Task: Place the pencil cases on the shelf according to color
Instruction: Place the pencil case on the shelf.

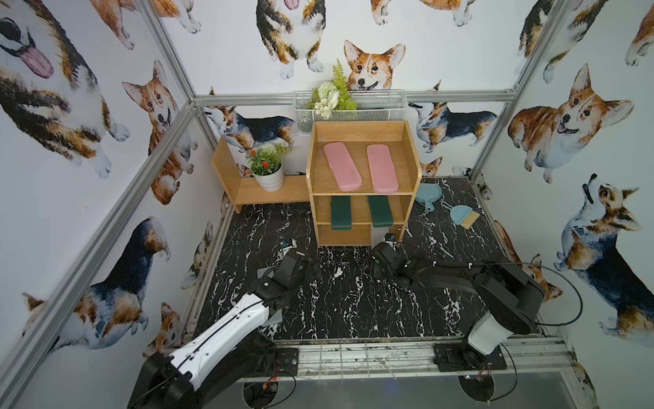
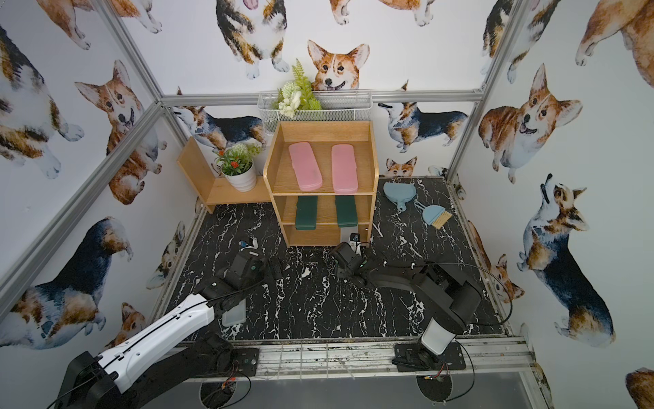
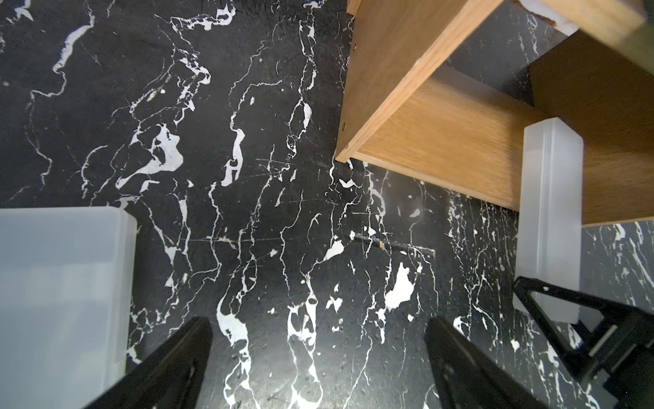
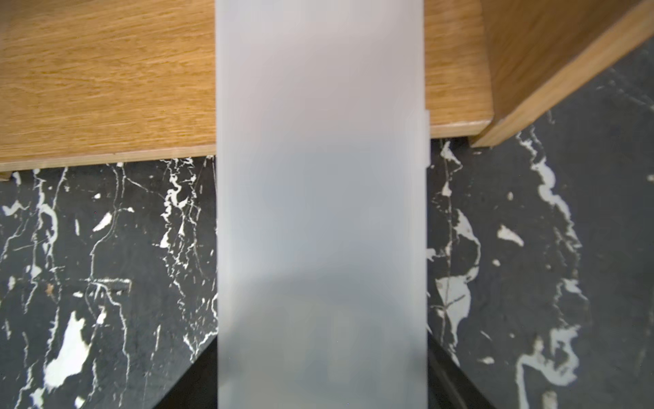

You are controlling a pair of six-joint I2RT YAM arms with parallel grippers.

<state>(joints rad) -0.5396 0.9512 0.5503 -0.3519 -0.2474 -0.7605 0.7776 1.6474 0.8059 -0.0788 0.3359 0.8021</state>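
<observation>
The light-wood shelf [image 1: 361, 132] holds two pink pencil cases [image 1: 342, 165] [image 1: 381, 168] on its top tier. Two dark green ones [image 1: 340, 212] [image 1: 379, 211] lie on the middle tier. My right gripper [image 4: 322, 354] is shut on a frosted grey-white pencil case [image 4: 320, 177]. The far end of that case lies over the bottom board at the shelf's right side [image 3: 550, 212]. My left gripper [image 3: 318, 325] hangs open over the bare marble floor, left of the shelf's front. A second frosted case [image 3: 63, 283] lies on the floor under the left arm [image 2: 234, 315].
A low L-shaped wooden stand [image 1: 247, 193] with a potted plant [image 1: 269, 173] sits left of the shelf. A light-blue dustpan [image 1: 428, 193] and brush [image 1: 463, 216] lie to the shelf's right. A white wire basket [image 1: 375, 106] hangs on the back wall.
</observation>
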